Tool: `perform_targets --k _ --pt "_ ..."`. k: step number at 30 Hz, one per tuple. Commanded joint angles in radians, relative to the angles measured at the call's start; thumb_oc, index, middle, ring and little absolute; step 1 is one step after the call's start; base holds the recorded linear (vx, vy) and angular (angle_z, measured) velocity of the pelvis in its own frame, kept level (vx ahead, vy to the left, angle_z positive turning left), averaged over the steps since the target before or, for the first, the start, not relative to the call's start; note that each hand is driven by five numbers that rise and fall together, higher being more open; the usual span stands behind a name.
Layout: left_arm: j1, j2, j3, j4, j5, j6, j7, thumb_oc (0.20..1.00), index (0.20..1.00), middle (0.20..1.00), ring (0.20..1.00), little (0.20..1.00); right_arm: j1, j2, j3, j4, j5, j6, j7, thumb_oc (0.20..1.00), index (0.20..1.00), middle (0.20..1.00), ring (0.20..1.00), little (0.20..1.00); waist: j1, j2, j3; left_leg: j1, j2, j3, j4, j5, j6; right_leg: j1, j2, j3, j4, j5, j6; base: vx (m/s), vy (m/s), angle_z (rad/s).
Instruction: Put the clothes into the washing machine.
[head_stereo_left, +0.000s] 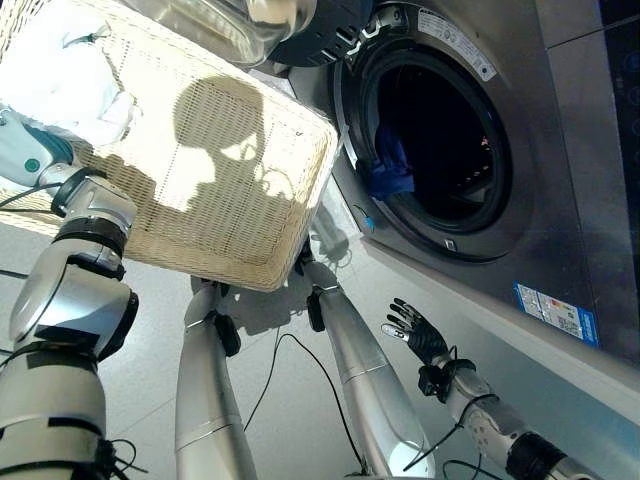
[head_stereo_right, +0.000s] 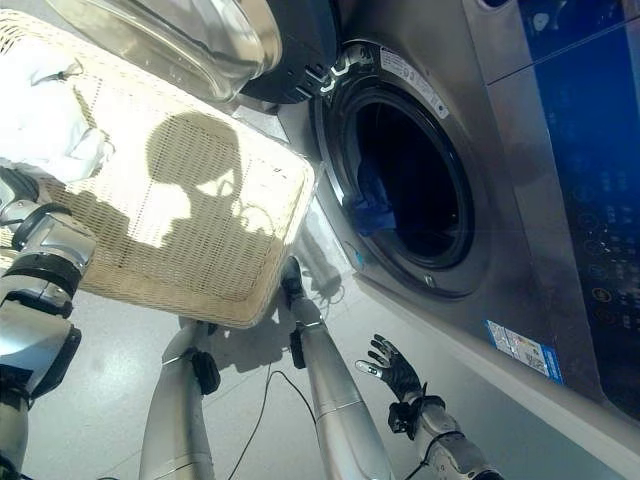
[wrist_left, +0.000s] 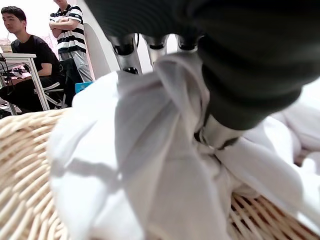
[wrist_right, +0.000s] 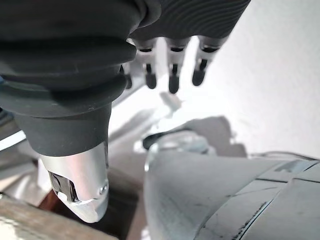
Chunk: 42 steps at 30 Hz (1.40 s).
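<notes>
Step in hand: pickup. Left hand (wrist_left: 235, 75) is closing on soft, crumpled white cloth (wrist_left: 150, 165) in the woven wicker basket (head_stereo_left: 230, 190). Right hand (head_stereo_left: 415, 330) hangs released, low beside the washing machine (head_stereo_left: 560, 180). Blue garment (head_stereo_left: 390, 165) drapes the round drum opening. Next: lift, carry to drum.

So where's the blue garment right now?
The blue garment hangs over the lower left rim of the washing machine's open drum, in both eye views, right of the wicker basket.
</notes>
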Motion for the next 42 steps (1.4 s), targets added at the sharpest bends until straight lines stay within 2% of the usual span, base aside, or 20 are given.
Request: perform_targets --k 1,2,5,6,8,13,16,17,18,20,21,23,27,28,32,35,38,39,42 --pt "0.082 0.003 0.05 -0.065 -0.16 -0.164 -0.14 0.2 0.2 0.2 0.2 0.2 0.038 -0.024 0.014 -0.072 0.006 -0.02 -0.005 1.0 1.0 1.0 1.0 1.0 0.031 -0.117 0.015 0.097 -0.105 0.047 0.164 -0.261 0.011 0.044 0.076 0.012 -0.205 0.18 0.041 0.0 0.0 0.0" --pt "0.104 -0.005 0.07 -0.087 -0.158 -0.202 -0.127 0.2 0.2 0.2 0.2 0.2 0.043 -0.023 0.014 -0.08 0.004 -0.025 -0.006 1.0 1.0 1.0 1.0 1.0 0.036 -0.113 0.015 0.109 -0.108 0.045 0.149 -0.255 0.011 0.053 0.077 0.013 -0.207 0.178 0.039 -0.03 -0.001 0.04" --pt "0.136 -0.015 0.094 -0.13 -0.147 -0.233 -0.123 0.2 0.2 0.2 0.2 0.2 0.049 -0.023 0.011 -0.1 -0.005 -0.03 -0.015 1.0 1.0 1.0 1.0 1.0 0.043 -0.106 0.015 0.125 -0.112 0.043 0.131 -0.245 0.009 0.065 0.078 0.014 -0.21 0.174 0.039 -0.03 -0.01 0.05" --pt "0.179 -0.028 0.123 -0.178 -0.153 -0.265 -0.114 0.2 0.2 0.2 0.2 0.2 0.054 -0.023 0.005 -0.116 -0.013 -0.035 -0.022 1.0 1.0 1.0 1.0 1.0 0.053 -0.098 0.015 0.145 -0.117 0.041 0.108 -0.232 0.007 0.082 0.078 0.012 -0.212 0.17 0.038 -0.04 -0.03 0.06" --pt "0.2 -0.031 0.132 -0.197 -0.144 -0.276 -0.119 0.2 0.2 0.2 0.2 0.2 0.058 -0.022 0.001 -0.119 -0.019 -0.042 -0.024 1.0 1.0 1.0 1.0 1.0 0.058 -0.094 0.015 0.159 -0.119 0.041 0.093 -0.224 0.007 0.092 0.08 0.011 -0.211 0.169 0.038 -0.04 -0.032 0.12" --pt "0.355 -0.063 0.196 -0.327 -0.133 -0.348 -0.122 0.2 0.2 0.2 0.2 0.2 0.081 -0.012 -0.04 -0.143 -0.041 -0.045 -0.043 1.0 1.0 1.0 1.0 1.0 0.094 -0.066 0.015 0.239 -0.131 0.031 0.017 -0.186 0.001 0.163 0.079 0.0 -0.22 0.152 0.037 -0.06 -0.059 0.13" --pt "0.516 -0.112 0.244 -0.458 -0.107 -0.393 -0.155 0.2 0.2 0.2 0.2 0.2 0.099 0.009 -0.09 -0.161 -0.079 -0.031 -0.065 1.0 1.0 1.0 1.0 1.0 0.137 -0.037 0.015 0.32 -0.133 0.013 -0.067 -0.141 -0.002 0.237 0.076 -0.02 -0.223 0.128 0.034 -0.11 -0.111 0.05" --pt "0.536 -0.124 0.258 -0.491 -0.111 -0.406 -0.162 0.2 0.2 0.2 0.2 0.2 0.087 0.014 -0.109 -0.164 -0.089 -0.031 -0.071 1.0 1.0 1.0 1.0 1.0 0.139 -0.038 0.015 0.307 -0.141 0.021 -0.095 -0.095 0.0 0.223 0.063 -0.025 -0.229 0.149 0.028 -0.12 -0.099 0.09" --pt "0.536 -0.124 0.258 -0.491 -0.111 -0.406 -0.162 0.2 0.2 0.2 0.2 0.2 0.087 0.014 -0.109 -0.164 -0.089 -0.031 -0.071 1.0 1.0 1.0 1.0 1.0 0.139 -0.038 0.015 0.307 -0.141 0.021 -0.095 -0.095 0.0 0.223 0.063 -0.025 -0.229 0.149 0.028 -0.12 -0.092 0.11" --pt "0.625 -0.164 0.276 -0.546 -0.116 -0.452 -0.212 0.2 0.2 0.2 0.2 0.2 0.093 0.027 -0.137 -0.157 -0.101 -0.036 -0.086 1.0 1.0 1.0 1.0 1.0 0.17 -0.014 0.015 0.367 -0.139 0.007 -0.153 -0.066 -0.003 0.276 0.055 -0.047 -0.234 0.131 0.028 -0.09 -0.124 0.15" --pt "0.696 -0.2 0.279 -0.594 -0.112 -0.484 -0.245 0.2 0.2 0.2 0.2 0.2 0.092 0.04 -0.166 -0.148 -0.128 -0.043 -0.105 1.0 1.0 1.0 1.0 1.0 0.197 0.01 0.015 0.423 -0.137 -0.011 -0.217 -0.036 -0.005 0.324 0.05 -0.064 -0.239 0.116 0.027 -0.12 -0.172 0.16" --pt "0.767 -0.243 0.26 -0.647 -0.054 -0.5 -0.272 0.2 0.2 0.2 0.2 0.2 0.083 0.055 -0.198 -0.136 -0.147 -0.046 -0.134 1.0 1.0 1.0 1.0 1.0 0.226 0.04 0.015 0.491 -0.131 -0.029 -0.29 -0.001 -0.009 0.385 0.045 -0.083 -0.247 0.098 0.024 -0.09 -0.119 0.19" --pt "0.842 -0.278 0.221 -0.712 -0.046 -0.531 -0.31 0.2 0.2 0.2 0.2 0.2 0.06 0.064 -0.246 -0.11 -0.154 -0.045 -0.152 1.0 1.0 1.0 1.0 1.0 0.256 0.086 0.015 0.582 -0.123 -0.048 -0.376 0.04 -0.02 0.469 0.039 -0.104 -0.257 0.073 0.022 -0.06 -0.039 0.15" --pt "0.889 -0.299 0.207 -0.745 -0.055 -0.556 -0.33 0.2 0.2 0.2 0.2 0.2 0.045 0.067 -0.275 -0.098 -0.166 -0.044 -0.168 1.0 1.0 1.0 1.0 1.0 0.272 0.114 0.015 0.644 -0.118 -0.057 -0.423 0.059 -0.025 0.528 0.031 -0.117 -0.269 0.06 0.023 -0.08 -0.067 0.27" --pt "0.956 -0.337 0.182 -0.809 -0.059 -0.587 -0.363 0.2 0.2 0.2 0.2 0.2 0.021 0.075 -0.301 -0.09 -0.205 -0.053 -0.177 1.0 1.0 1.0 1.0 1.0 0.294 0.152 0.015 0.738 -0.115 -0.062 -0.462 0.073 -0.034 0.633 0.016 -0.135 -0.294 0.043 0.025 -0.06 -0.052 0.11" --pt "0.98 -0.34 0.175 -0.849 -0.066 -0.593 -0.403 0.2 0.2 0.2 0.2 0.2 0.013 0.077 -0.298 -0.099 -0.253 -0.054 -0.173 1.0 1.0 1.0 1.0 1.0 0.302 0.168 0.015 0.785 -0.112 -0.062 -0.467 0.07 -0.038 0.692 0.009 -0.149 -0.311 0.036 0.025 -0.04 -0.056 0.13" --pt "1.006 -0.335 0.155 -0.899 -0.067 -0.609 -0.5 0.2 0.2 0.2 0.2 0.2 0.004 0.075 -0.276 -0.118 -0.293 -0.036 -0.117 1.0 1.0 1.0 1.0 1.0 0.306 0.18 0.011 0.847 -0.108 -0.054 -0.466 0.062 -0.044 0.772 -0.001 -0.169 -0.334 0.031 0.022 -0.02 -0.067 0.04" --pt "1.021 -0.326 0.142 -0.931 -0.073 -0.605 -0.556 0.2 0.2 0.2 0.2 0.2 0.004 0.071 -0.256 -0.126 -0.303 -0.019 -0.066 1.0 1.0 1.0 1.0 1.0 0.308 0.183 -0.014 0.867 -0.103 -0.045 -0.466 0.057 -0.048 0.803 -0.006 -0.18 -0.349 0.028 0.019 0.01 -0.066 0.04" --pt "1.026 -0.317 0.102 -0.958 -0.061 -0.597 -0.627 0.2 0.2 0.2 0.2 0.2 -0.005 0.063 -0.215 -0.131 -0.321 0.007 0.003 1.0 1.0 1.0 1.0 1.0 0.309 0.188 -0.044 0.889 -0.101 -0.039 -0.464 0.054 -0.051 0.84 -0.008 -0.19 -0.362 0.022 0.014 0.03 -0.04 0.03"
